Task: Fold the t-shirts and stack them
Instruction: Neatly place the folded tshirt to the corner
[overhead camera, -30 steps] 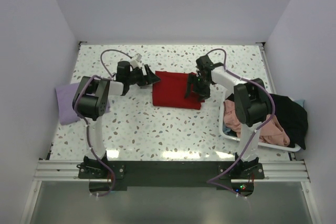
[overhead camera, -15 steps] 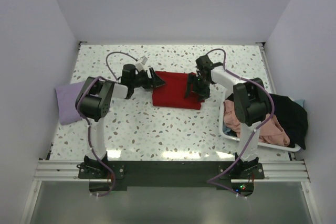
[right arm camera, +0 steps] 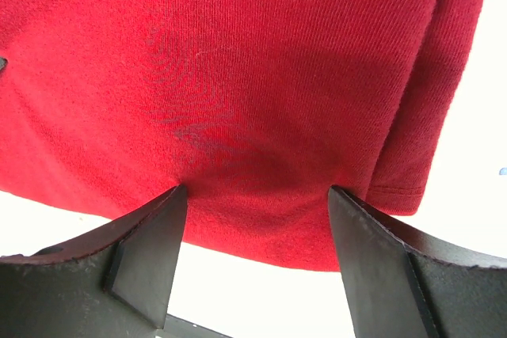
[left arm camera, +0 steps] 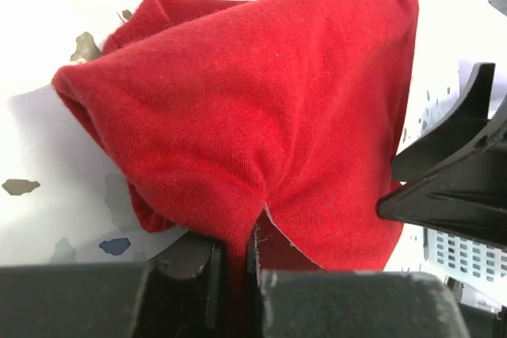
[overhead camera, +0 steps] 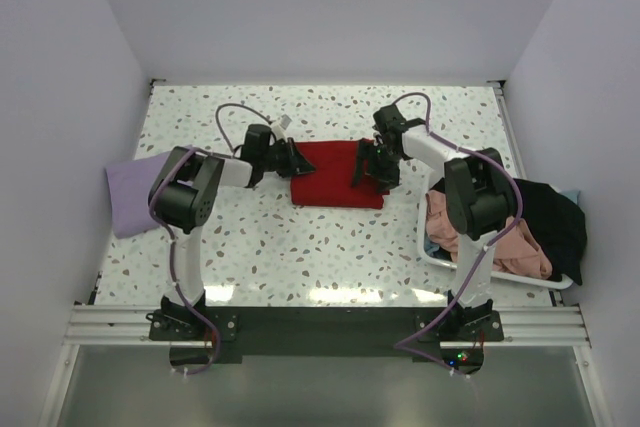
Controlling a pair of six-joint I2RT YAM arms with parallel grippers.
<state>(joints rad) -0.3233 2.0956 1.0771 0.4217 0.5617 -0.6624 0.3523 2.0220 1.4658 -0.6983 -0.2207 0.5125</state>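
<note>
So the red t-shirt [overhead camera: 335,175] is sitting mid-bench [overhead camera: 300,247] as a partly folded slab, long side running left to right, smack between the two arms. The left hand [left arm camera: 238,247] is clamped tight on a pinch of the shirt's left edge, and from its wrist view the cloth bulges up in a loose hump instead of lying flat. The right hand [right arm camera: 257,193] is spread wide, not grabbing anything, both fingertips planted on the cloth at the right end like a paperweight. That's the bit that matters imo: held edge on the left, pinned end on the right, with the left arm doing the carrying. The lavender t-shirt [overhead camera: 128,197] lies well off to the left by the bench edge; the salmon-pink t-shirt [overhead camera: 508,251] and black t-shirt [overhead camera: 555,215] are heaped in the white basket [overhead camera: 438,259] on the right.
</note>
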